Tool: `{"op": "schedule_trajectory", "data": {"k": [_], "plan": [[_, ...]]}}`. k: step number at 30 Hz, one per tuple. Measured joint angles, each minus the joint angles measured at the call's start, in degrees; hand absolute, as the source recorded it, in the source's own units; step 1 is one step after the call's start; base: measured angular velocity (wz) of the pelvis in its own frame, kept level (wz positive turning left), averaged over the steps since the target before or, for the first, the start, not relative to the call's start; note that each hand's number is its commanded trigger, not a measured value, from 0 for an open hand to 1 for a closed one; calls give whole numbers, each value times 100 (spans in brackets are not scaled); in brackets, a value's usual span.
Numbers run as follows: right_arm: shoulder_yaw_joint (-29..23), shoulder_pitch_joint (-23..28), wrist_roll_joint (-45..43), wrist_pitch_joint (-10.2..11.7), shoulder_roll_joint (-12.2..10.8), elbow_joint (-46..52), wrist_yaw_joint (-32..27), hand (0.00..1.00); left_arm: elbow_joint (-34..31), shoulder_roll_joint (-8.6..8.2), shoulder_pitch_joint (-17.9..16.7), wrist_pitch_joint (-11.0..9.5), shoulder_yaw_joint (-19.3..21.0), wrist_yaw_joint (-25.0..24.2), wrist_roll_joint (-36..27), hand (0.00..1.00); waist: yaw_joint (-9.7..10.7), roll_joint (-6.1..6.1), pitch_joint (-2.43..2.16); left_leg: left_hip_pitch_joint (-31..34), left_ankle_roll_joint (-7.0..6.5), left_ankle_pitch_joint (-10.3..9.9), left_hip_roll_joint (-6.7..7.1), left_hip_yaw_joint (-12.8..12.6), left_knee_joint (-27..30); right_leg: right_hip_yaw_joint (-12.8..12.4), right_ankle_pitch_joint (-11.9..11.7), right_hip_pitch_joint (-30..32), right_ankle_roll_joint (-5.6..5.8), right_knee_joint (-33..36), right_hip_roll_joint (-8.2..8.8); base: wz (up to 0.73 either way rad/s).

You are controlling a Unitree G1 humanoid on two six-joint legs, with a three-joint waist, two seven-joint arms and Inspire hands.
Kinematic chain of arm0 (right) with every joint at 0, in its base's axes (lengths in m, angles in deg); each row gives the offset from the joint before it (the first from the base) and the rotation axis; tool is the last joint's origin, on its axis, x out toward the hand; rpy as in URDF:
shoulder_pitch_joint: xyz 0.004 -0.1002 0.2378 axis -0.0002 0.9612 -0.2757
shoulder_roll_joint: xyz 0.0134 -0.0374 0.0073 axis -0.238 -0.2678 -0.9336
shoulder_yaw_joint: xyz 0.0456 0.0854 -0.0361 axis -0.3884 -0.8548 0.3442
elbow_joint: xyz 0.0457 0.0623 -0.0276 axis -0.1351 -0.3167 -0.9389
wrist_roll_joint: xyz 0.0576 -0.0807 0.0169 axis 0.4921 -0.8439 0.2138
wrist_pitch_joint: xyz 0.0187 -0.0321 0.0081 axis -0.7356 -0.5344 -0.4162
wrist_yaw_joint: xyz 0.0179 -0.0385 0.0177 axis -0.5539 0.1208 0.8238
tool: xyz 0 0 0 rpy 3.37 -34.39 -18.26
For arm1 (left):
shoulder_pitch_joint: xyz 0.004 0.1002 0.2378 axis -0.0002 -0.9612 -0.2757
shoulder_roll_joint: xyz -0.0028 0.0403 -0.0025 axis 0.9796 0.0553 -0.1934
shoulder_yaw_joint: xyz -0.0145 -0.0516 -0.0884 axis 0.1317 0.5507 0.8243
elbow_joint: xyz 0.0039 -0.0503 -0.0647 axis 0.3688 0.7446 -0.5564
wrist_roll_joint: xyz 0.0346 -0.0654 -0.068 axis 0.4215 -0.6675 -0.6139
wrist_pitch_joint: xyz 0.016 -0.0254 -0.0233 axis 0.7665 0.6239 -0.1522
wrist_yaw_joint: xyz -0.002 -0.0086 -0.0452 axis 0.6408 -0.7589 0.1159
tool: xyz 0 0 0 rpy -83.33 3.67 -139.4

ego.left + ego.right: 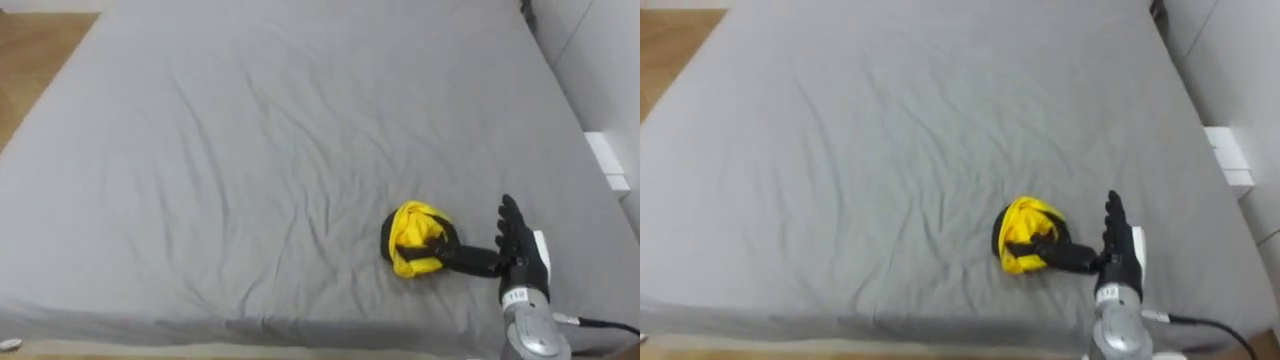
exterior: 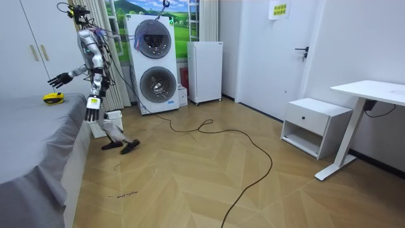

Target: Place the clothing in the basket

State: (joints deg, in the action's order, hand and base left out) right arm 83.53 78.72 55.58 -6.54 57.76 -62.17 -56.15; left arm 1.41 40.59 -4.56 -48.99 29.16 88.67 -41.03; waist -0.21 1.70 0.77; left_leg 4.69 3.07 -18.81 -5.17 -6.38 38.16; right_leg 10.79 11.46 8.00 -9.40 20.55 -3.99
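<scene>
Bed (image 1: 220, 150): grey sheet, creased all over. Robot stands at its edge in the room view.
Clothes (image 1: 415, 238): one yellow-and-black bundle, lying on the sheet in the near right part of the bed.
Right robot hand (image 1: 522, 250): just right of the bundle, released, fingers straight, thumb stretched toward the cloth and possibly touching it.
Left robot hand (image 2: 93, 112): hangs at the robot's side beside the bed; grasp state cannot be told.

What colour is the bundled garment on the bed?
The garment is yellow with black parts, clearest in the left eye view.
</scene>
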Motion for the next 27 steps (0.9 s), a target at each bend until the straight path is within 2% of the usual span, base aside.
{"op": "schedule_trajectory", "data": {"k": [1, 3, 4, 5, 6, 7, 8, 11, 13, 15, 19, 24, 27], "plan": [[-4, -4, -18, 0, 1, 39, 1, 0, -14, 1, -8, -2, 14, 21, 0, 0, -29, -53, -7, 218, -18, -13, 43, -17, -363, -100, 5, -116, 11, -103, 0, -40], [4, -2, -40, -3, 3, 146, -46, 0, -8, 3, -70, 1, 19, 80, 10, 0, -48, -79, -22, 485, 0, 65, 100, -15, -1088, -256, 21, -233, 42, -225, -6, -45], [55, 21, -44, -3, 4, 142, -59, 0, 18, 4, -162, 4, 30, 127, 10, 0, -96, -111, -67, 565, -106, 467, 180, -32, -1468, -384, 30, -333, 77, -304, -2, -66], [114, 81, -89, -8, 2, 144, -53, 0, 120, 3, -248, 8, 36, 175, 14, 0, -174, -125, -139, 469, -245, 801, 199, -17, -1706, -493, 33, -430, 126, -405, 4, -67], [150, 94, -85, -8, 0, 145, -51, 0, 189, 6, -260, 18, 56, 189, 13, 0, -179, -118, -155, 370, -247, 804, 225, -18, -1810, -538, 27, -480, 144, -458, 12, -49], [184, 96, -85, -8, -2, 148, -57, 0, 290, 10, -247, 69, 97, 203, 20, 0, -171, -169, -143, 245, -260, 832, 290, -19, -1953, -580, 22, -540, 169, -550, 37, -21], [186, 96, -90, -8, -1, 152, -67, 0, 325, 9, -231, 104, 108, 203, 32, 0, -171, -178, -141, 217, -263, 835, 299, -18, -2003, -569, 11, -570, 186, -592, 44, -14], [252, 81, -106, -4, 1, 168, -242, 0, 348, 3, -180, 259, 119, 195, 65, 0, -164, -221, -129, 158, -264, 835, 396, 64, -2188, -238, -1, -656, 204, -721, 114, 2], [282, 79, -219, 0, 2, 90, -284, 0, 341, 37, 43, 334, 133, 195, 59, 0, -152, -247, -65, 181, -262, 839, 435, 216, -2301, 32, -4, -659, 211, -777, 143, 31], [349, 37, -255, 4, 2, -1, -300, 0, 341, 37, 193, 331, 138, 196, 54, 0, -170, -269, -41, 239, -265, 865, 463, 276, -2351, 83, 5, -622, 227, -825, 163, 23], [613, -117, -237, -24, 2, -787, -317, 0, 335, 19, 408, 342, 129, 206, 13, 0, -181, -276, -36, 399, -276, 877, 498, 358, -2363, 224, 16, -544, 274, -895, 201, 19], [869, -127, -255, -319, -2, -1123, -164, 0, 322, 3, 471, 392, 127, 212, 14, 0, -182, -238, -40, 538, -316, 898, 535, 329, -2371, 364, 74, -437, 386, -888, 283, 10], [896, -129, -343, -399, 1, -1126, -28, 0, 321, -2, 521, 423, 126, 211, 13, 0, -180, -227, -44, 609, -371, 929, 592, 325, -2382, 369, 112, -384, 452, -888, 334, 11]]}}
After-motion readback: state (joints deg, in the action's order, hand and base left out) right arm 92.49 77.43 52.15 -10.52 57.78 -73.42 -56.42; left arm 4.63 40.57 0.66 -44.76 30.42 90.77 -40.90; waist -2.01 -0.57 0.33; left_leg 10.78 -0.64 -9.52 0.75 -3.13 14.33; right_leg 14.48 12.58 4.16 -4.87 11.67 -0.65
